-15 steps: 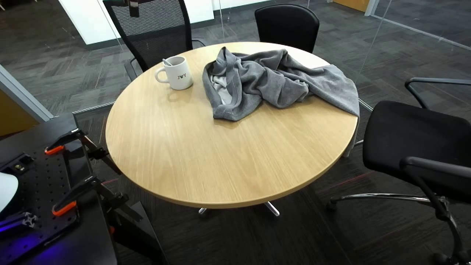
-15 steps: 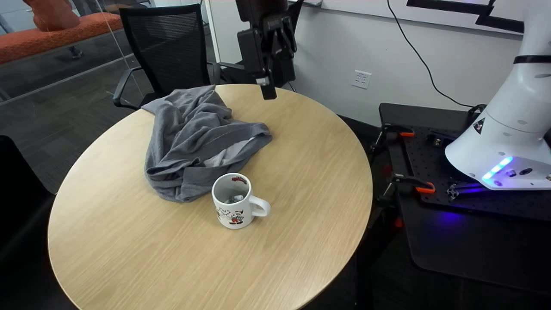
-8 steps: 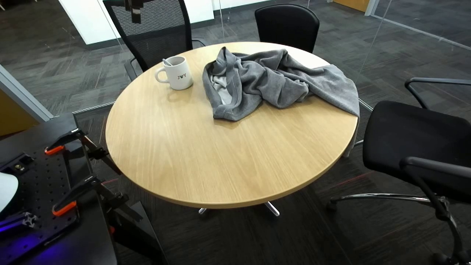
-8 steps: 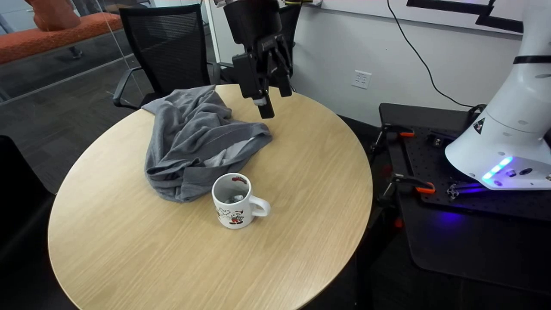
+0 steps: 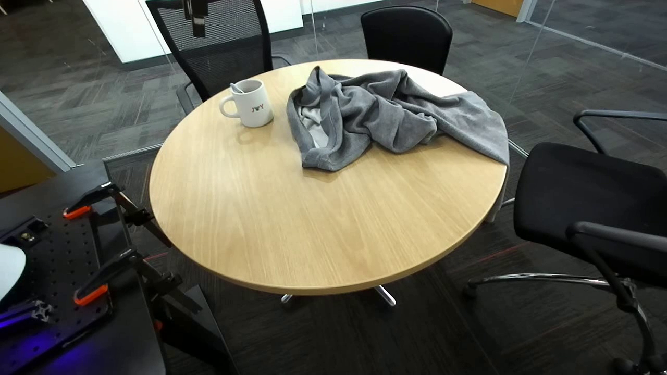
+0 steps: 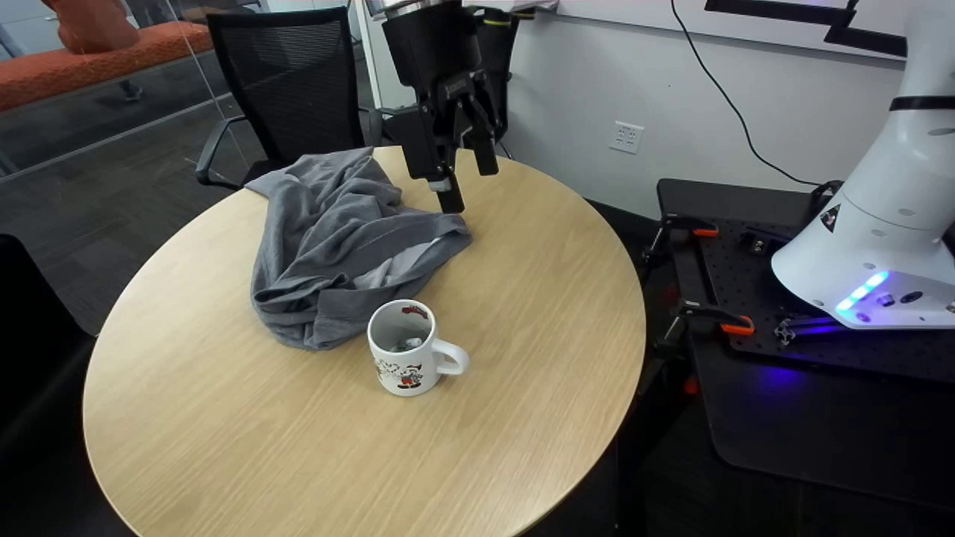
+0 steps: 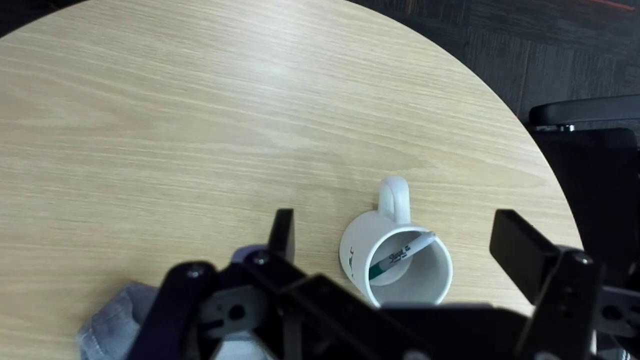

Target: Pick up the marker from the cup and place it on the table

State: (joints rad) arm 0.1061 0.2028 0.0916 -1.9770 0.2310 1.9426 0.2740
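marker (image 7: 402, 256): leaning in the cup (image 5: 252, 107), one end propped at the rim, likely leaving something to pinch
cup: upright on the table (image 5: 312, 219), apart from the cloth (image 5: 380, 112), so its mouth seems free from above
gripper (image 7: 395, 225): jaws spread wide, gripping nothing, raised well apart from the cup, presumably to straddle that end

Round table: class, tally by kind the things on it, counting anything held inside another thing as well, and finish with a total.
White mug: 1
Marker, inside the mug: 1
Grey cloth: 1
Total on the round table: 3
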